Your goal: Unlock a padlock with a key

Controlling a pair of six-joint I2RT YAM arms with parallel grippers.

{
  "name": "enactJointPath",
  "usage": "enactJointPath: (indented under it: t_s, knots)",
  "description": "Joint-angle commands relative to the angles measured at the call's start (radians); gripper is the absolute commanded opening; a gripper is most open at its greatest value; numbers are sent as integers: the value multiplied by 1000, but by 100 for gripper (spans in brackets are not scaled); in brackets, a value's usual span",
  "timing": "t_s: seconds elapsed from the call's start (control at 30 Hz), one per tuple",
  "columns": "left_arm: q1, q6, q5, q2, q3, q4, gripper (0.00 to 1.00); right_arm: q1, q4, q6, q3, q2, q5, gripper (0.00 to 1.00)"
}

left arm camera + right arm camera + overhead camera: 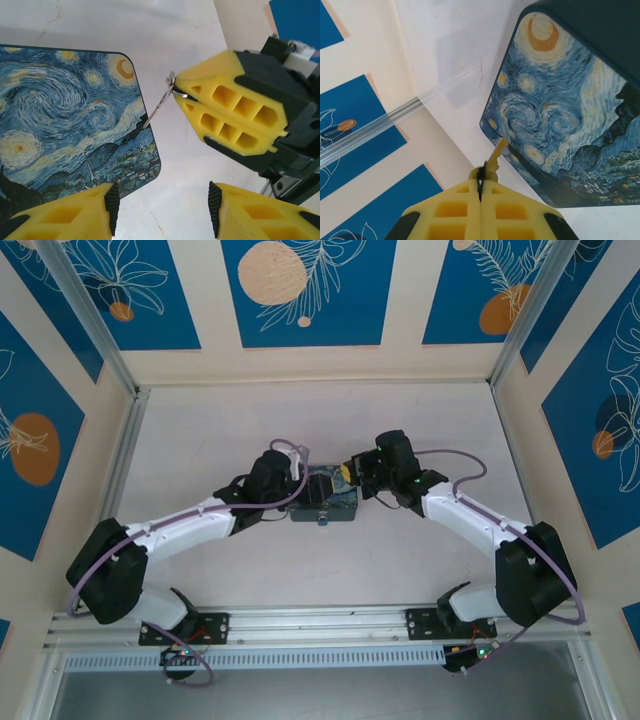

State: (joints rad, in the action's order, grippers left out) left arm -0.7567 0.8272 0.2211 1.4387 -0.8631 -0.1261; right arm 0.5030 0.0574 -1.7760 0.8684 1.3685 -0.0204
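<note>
Right end effector [481,176] clamped shut on key [496,152]. Key tip at right edge of painted tin [570,135], mid-tabletop [400,560]; contact unclear. Left end effector [164,205] jaws apart, empty, above tin. Padlock [322,519] hung at tin's near side.

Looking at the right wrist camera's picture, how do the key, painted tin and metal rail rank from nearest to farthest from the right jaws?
1. key, pinched by the right gripper, jaws shut.
2. painted tin, just ahead, to the right.
3. metal rail, well beyond, at left.
</note>
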Motion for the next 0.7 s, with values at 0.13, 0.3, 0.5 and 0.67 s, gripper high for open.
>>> enactJointPath:
  t_s: [0.13, 0.3, 0.5, 0.67]
  knots:
    - [22, -83, 46, 65, -36, -45, 51, -14, -5, 32, 44, 34, -107, 0]
    - [44, -81, 60, 80, -33, -83, 50, -18, -1, 38, 42, 36, -115, 0]
    - [72, -55, 95, 103, -28, -148, 48, -21, -8, 39, 40, 38, -124, 0]
    - [77, -37, 124, 139, -50, -177, 46, -21, -10, 39, 43, 43, -127, 0]
